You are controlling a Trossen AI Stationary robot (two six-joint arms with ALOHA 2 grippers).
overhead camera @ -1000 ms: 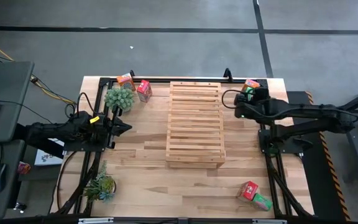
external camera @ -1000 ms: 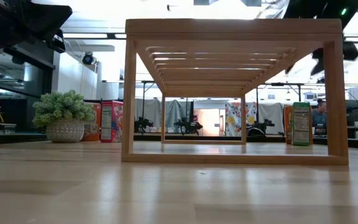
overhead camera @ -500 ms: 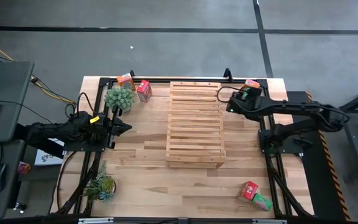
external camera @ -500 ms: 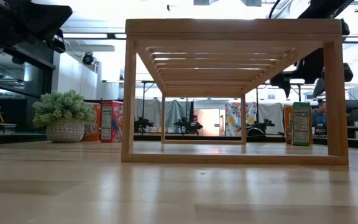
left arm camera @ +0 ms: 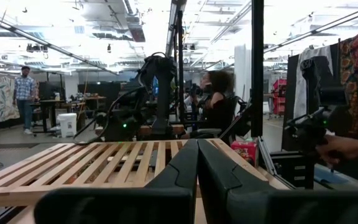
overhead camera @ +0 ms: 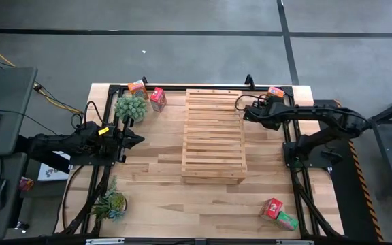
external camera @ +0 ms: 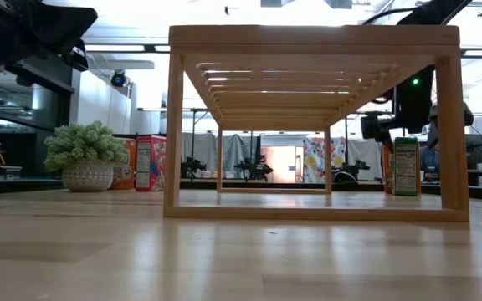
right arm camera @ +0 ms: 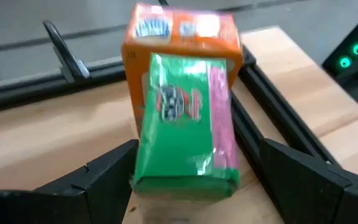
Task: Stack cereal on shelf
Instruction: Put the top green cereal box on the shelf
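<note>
The shelf (overhead camera: 214,135) of pale slats stands mid-table on its frame (external camera: 312,213). A green cereal box (right arm camera: 185,124) stands upright in front of an orange one (right arm camera: 182,28) at the far right corner (overhead camera: 273,95); both also show in the low view (external camera: 406,165). My right gripper (right arm camera: 197,149) is wide open just above and short of the green box, one finger on either side of its near end, touching nothing; it hangs above the table in the low view (external camera: 382,125). My left gripper (overhead camera: 137,139) is shut and empty left of the shelf (left arm camera: 197,155).
A red box (overhead camera: 158,99) and an orange box (overhead camera: 137,86) stand by a potted plant (overhead camera: 131,107) at the far left. A red box (overhead camera: 272,207) and a green box (overhead camera: 286,220) lie near right. A second plant (overhead camera: 109,203) is near left. A black rail (right arm camera: 67,53) edges the table.
My right gripper has come down, from above the shelf's top to just above the green box at the far right corner. The boxes have not moved.
</note>
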